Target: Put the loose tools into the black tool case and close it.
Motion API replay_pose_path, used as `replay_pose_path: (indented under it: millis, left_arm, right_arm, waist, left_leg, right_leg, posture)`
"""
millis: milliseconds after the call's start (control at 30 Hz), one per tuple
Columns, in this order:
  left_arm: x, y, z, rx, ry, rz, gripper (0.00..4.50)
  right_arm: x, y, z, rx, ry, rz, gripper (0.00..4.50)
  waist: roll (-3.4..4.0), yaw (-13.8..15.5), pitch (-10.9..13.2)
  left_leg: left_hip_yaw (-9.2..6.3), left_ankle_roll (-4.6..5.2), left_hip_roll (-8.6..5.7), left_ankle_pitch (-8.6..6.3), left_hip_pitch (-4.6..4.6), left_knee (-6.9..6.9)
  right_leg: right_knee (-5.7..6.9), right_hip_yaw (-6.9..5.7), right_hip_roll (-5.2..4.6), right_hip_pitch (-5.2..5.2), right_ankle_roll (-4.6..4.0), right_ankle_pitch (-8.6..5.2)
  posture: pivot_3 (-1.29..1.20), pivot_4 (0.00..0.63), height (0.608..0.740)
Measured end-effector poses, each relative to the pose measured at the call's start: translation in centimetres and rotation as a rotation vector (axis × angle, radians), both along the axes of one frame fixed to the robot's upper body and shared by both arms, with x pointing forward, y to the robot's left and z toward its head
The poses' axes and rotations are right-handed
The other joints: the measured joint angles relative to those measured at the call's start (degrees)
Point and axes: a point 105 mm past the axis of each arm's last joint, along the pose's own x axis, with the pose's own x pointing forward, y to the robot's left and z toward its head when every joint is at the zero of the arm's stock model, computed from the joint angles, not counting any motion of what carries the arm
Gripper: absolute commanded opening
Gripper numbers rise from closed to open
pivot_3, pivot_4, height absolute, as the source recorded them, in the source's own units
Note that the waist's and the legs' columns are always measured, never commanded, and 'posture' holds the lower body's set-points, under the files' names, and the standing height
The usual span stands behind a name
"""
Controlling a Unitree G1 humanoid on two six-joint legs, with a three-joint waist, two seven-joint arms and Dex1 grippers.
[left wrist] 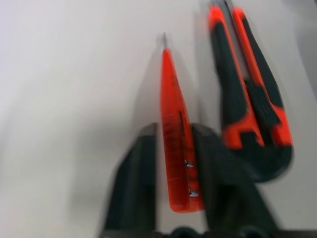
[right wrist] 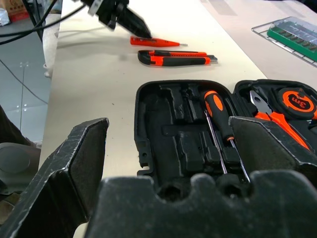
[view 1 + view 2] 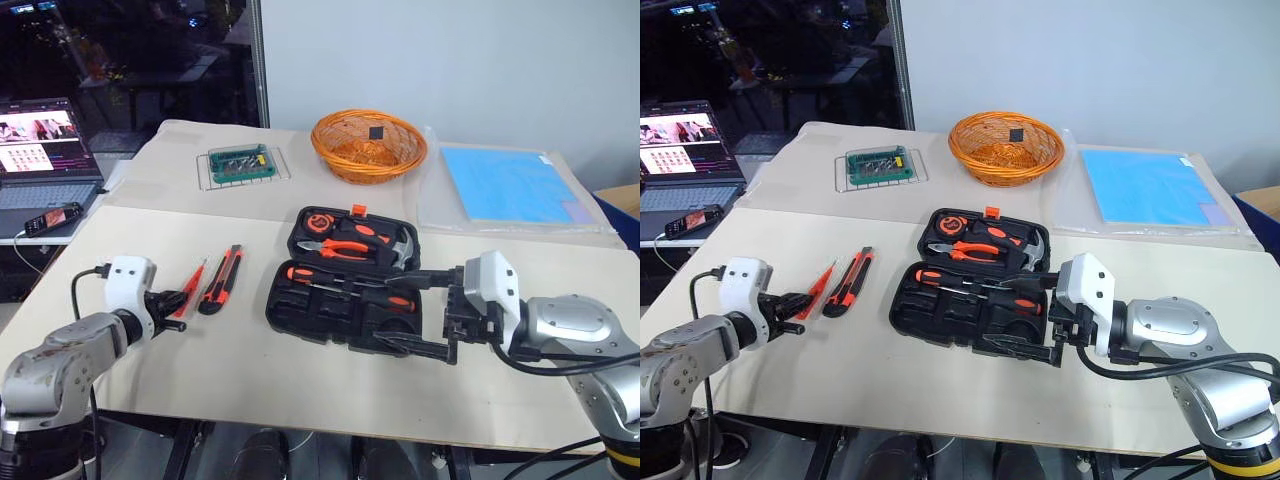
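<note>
The black tool case (image 3: 290, 318) lies open mid-table. Pliers, a hammer and a tape measure sit in its far half, and orange-and-black screwdrivers (image 2: 218, 116) lie in the near half. To its left on the table are the utility knife (image 3: 221, 280) and the slim red tester screwdriver (image 1: 176, 144). My left gripper (image 1: 176, 158) is down at the tester's handle end, open, with a finger close on each side of it. The tester still rests on the table. My right gripper (image 3: 422, 312) is wide open and empty at the case's right end.
At the back stand an orange wicker basket (image 3: 368, 145) and a green box of bits (image 3: 240, 163) on a wire rack. A blue sheet (image 3: 505, 185) lies back right. A laptop (image 3: 45, 150) and a small handset (image 3: 52, 218) sit at the far left.
</note>
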Motion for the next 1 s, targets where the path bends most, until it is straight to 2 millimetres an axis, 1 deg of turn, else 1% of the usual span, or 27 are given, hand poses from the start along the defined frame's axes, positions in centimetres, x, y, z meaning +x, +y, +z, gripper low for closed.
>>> replay_pose_path:
  millis: [133,167,300,367,433,533,633,667,700,767,800,833,933,967,1000]
  left_arm:
    - [0.0,-0.5,0.2,-0.025,-0.001,-0.033,3.87]
    - [0.0,-0.7,0.1,-0.028,0.002,-0.042,4.29]
    - [0.1,-1.1,-0.9,0.016,0.047,-0.071,4.29]
    - [0.3,-0.8,-1.5,0.048,0.062,-0.06,4.29]
    - [0.5,-0.3,-1.7,0.069,0.061,-0.036,4.29]
    - [0.5,0.6,-2.4,0.087,0.075,0.005,3.54]
    - [0.6,1.0,-2.5,0.099,0.067,0.023,2.43]
    - [0.6,1.1,-2.5,0.103,0.063,0.028,2.15]
    - [0.6,1.2,-2.5,0.103,0.061,0.029,1.66]
    - [0.5,1.4,-2.6,0.103,0.056,0.03,1.03]
    - [0.5,1.4,-2.6,0.101,0.053,0.028,0.6]
    - [0.5,1.4,-2.6,0.099,0.049,0.024,0.48]
    - [0.6,0.5,-2.7,0.024,0.001,-0.017,0.48]
    - [0.7,-0.1,-2.3,-0.027,-0.031,-0.049,0.48]
    - [1.0,-0.6,-1.5,-0.067,-0.064,-0.088,0.48]
  right_arm:
    - [0.0,-0.1,-0.3,0.002,0.009,-0.012,4.5]
    - [0.0,-0.1,-0.3,0.002,0.008,-0.015,4.5]
    - [-0.2,0.1,-0.1,0.003,-0.008,-0.017,4.5]
    - [-0.4,0.3,0.0,0.003,-0.015,-0.015,4.5]
    - [-0.5,0.3,-0.1,0.003,-0.016,-0.017,4.5]
    - [-0.6,0.4,-0.1,0.003,-0.014,-0.019,4.5]
    - [-0.6,0.3,-0.2,0.005,-0.013,-0.025,4.5]
    - [-0.6,0.3,-0.2,0.005,-0.011,-0.025,4.5]
    - [-0.6,0.3,-0.2,0.005,-0.01,-0.025,4.5]
    - [-0.7,0.3,-0.3,0.004,-0.008,-0.026,4.5]
    - [-0.7,0.3,-0.3,0.004,-0.007,-0.026,4.5]
    - [-0.7,0.3,-0.3,0.004,-0.007,-0.026,4.5]
    - [-0.7,0.3,-0.4,0.004,-0.003,-0.027,4.5]
    - [-0.7,0.2,-0.4,0.004,-0.002,-0.029,4.5]
    - [-0.7,0.2,-0.5,0.004,-0.001,-0.033,4.5]
  waist:
    - [-0.01,0.0,0.0]
    - [-0.02,0.0,0.0]
    - [-0.02,0.0,0.0]
    - [-0.02,0.0,0.0]
    - [-0.02,0.0,0.0]
    - [-0.02,0.0,0.0]
    - [-0.02,0.0,0.0]
    - [-0.02,0.0,0.0]
    - [-0.02,0.0,0.0]
    - [-0.01,0.0,0.0]
    - [-0.01,0.1,0.0]
    - [-0.01,0.1,0.0]
    - [-0.03,0.1,0.0]
    - [-0.1,0.2,0.0]
    - [-0.2,0.2,0.1]
  left_leg:
    - [0.01,0.0,-0.01,0.0,0.0,0.0]
    - [0.01,0.0,0.0,0.0,0.0,0.0]
    - [0.01,0.0,0.0,0.0,0.0,0.0]
    - [0.01,0.0,0.0,0.0,0.0,0.0]
    - [0.01,0.0,0.01,0.0,0.0,0.0]
    - [0.01,0.0,0.01,0.0,0.0,-0.01]
    - [0.01,0.0,0.01,0.0,0.0,-0.02]
    - [0.0,0.0,0.01,0.0,0.0,-0.02]
    - [0.01,0.0,0.01,0.0,0.0,-0.02]
    - [0.0,0.0,0.01,0.0,0.0,-0.03]
    - [0.0,0.0,0.0,0.0,0.0,-0.03]
    - [0.01,-0.01,0.0,0.0,0.0,-0.03]
    - [0.0,-0.01,0.01,-0.01,-0.02,-0.04]
    - [0.0,-0.01,0.02,-0.01,-0.09,-0.04]
    - [-0.01,-0.01,0.03,0.0,-0.17,-0.03]
  right_leg:
    - [-0.01,0.0,-0.01,0.01,0.0,0.0]
    - [-0.01,0.0,0.0,0.01,0.0,0.0]
    - [0.01,-0.01,0.02,-0.01,0.0,0.0]
    - [0.0,0.0,0.01,-0.01,0.0,0.0]
    - [-0.01,0.0,0.0,-0.01,0.0,0.0]
    - [-0.01,0.0,-0.01,-0.02,0.0,0.0]
    - [-0.01,0.0,-0.04,-0.02,0.0,0.0]
    - [-0.01,0.0,-0.04,-0.02,0.0,0.0]
    - [-0.01,0.0,-0.04,-0.02,0.0,0.0]
    - [-0.01,-0.01,-0.05,-0.02,0.0,0.0]
    - [-0.02,-0.01,-0.06,-0.03,0.0,0.0]
    - [-0.02,-0.01,-0.06,-0.04,0.0,0.0]
    - [-0.05,-0.02,-0.07,-0.12,0.0,0.0]
    - [-0.04,-0.02,-0.07,-0.11,-0.01,0.0]
    - [-0.02,-0.07,-0.06,-0.16,-0.03,0.01]
  posture:
    - [0.0,0.15,0.74]
    - [0.0,0.15,0.74]
    - [0.0,0.15,0.74]
    - [0.0,0.15,0.74]
    - [0.0,0.15,0.74]
    - [0.0,0.15,0.74]
    - [0.0,0.15,0.74]
    - [0.0,0.15,0.74]
    - [0.0,0.15,0.74]
    - [0.0,0.15,0.74]
    - [0.0,0.15,0.74]
    - [0.0,0.15,0.74]
    - [0.0,0.15,0.74]
    - [0.0,0.15,0.74]
    - [0.0,0.15,0.74]
